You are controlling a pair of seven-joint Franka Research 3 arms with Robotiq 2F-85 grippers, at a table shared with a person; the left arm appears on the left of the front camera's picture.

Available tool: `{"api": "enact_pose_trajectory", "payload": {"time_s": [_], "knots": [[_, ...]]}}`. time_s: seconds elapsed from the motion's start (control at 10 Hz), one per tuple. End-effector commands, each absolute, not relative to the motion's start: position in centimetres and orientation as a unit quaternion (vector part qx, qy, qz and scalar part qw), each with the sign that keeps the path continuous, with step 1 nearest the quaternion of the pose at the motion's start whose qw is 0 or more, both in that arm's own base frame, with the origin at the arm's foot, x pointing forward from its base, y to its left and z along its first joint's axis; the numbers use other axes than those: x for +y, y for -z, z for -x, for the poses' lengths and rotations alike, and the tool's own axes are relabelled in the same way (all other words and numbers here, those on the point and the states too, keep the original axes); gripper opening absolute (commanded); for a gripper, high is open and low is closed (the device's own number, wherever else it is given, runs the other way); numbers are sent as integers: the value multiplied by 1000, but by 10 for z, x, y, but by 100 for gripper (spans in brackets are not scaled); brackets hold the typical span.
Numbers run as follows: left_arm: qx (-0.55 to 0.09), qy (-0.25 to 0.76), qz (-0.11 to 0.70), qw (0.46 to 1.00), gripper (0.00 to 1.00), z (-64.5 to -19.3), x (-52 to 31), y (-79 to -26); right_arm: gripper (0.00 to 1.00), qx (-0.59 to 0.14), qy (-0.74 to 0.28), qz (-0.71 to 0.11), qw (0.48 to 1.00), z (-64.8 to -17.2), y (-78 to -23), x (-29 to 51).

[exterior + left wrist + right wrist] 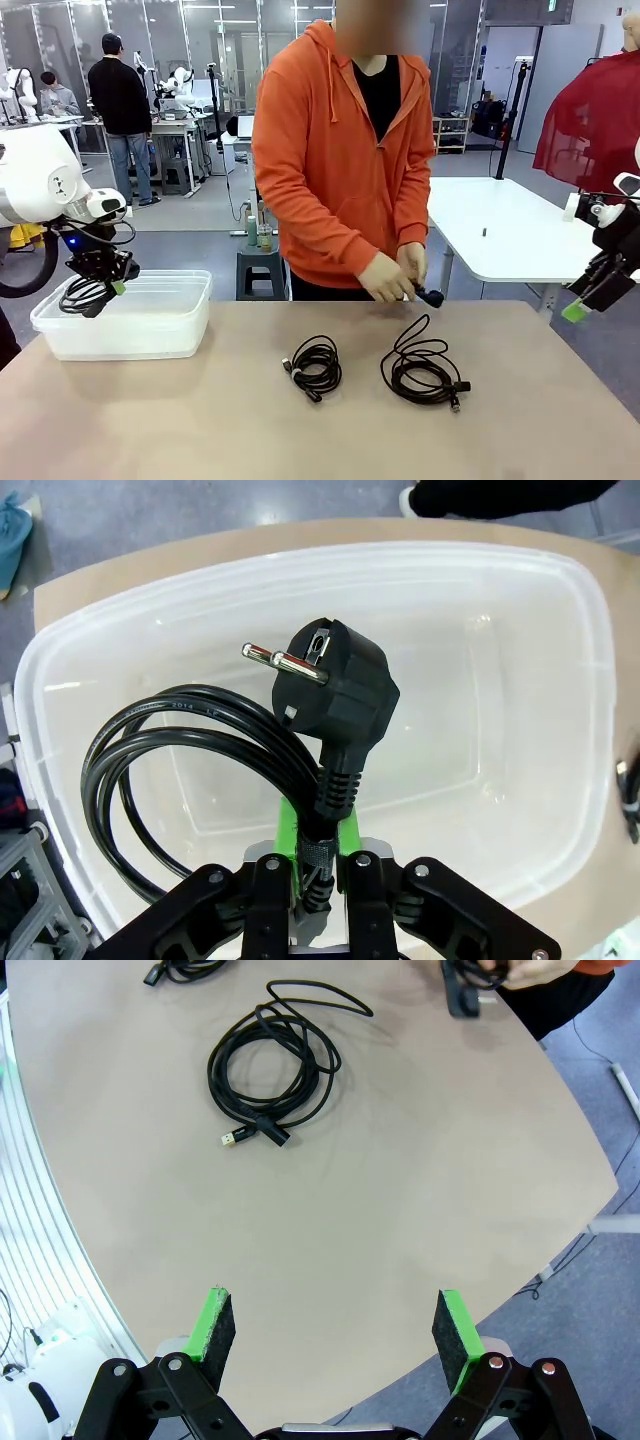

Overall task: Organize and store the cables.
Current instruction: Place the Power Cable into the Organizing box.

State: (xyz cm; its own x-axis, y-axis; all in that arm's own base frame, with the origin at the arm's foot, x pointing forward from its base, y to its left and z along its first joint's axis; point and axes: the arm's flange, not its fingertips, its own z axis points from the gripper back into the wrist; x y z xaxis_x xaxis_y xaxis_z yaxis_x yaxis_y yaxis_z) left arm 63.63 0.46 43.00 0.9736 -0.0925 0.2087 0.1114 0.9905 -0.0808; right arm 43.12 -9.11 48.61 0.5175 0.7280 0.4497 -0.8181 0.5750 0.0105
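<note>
Left gripper (318,832) clamps a coiled black power cable (150,745) below its plug, over the clear plastic tub (560,590) at the table (200,430)'s left edge, likely to drop it in. Smaller black coiled cord (316,367) and bigger black coil (425,370) wait mid-table. Right gripper (335,1325) has jaws apart, beyond the right edge.

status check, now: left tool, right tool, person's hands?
Left tool: shut on a coiled power cable, above the clear bin.
Right tool: open, empty.
Person's hands: both on a black cable plug.

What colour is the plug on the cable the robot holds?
Black, with shiny silver pins. The plug of the cable shows best in the left wrist view.
</note>
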Motion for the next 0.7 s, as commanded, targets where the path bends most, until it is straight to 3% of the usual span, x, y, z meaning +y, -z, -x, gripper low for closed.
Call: {"api": "enact_pose_trajectory", "payload": {"time_s": [0.0, 0.6], "knots": [[-109, 36, 48, 992, 17, -649, 4, -427, 100, -201, -449, -115, 863, -433, -489, -91], [-69, -23, 45, 996, 17, -656, 8, -382, 100, -201, -449, -115, 863, -433, -489, -91]]}}
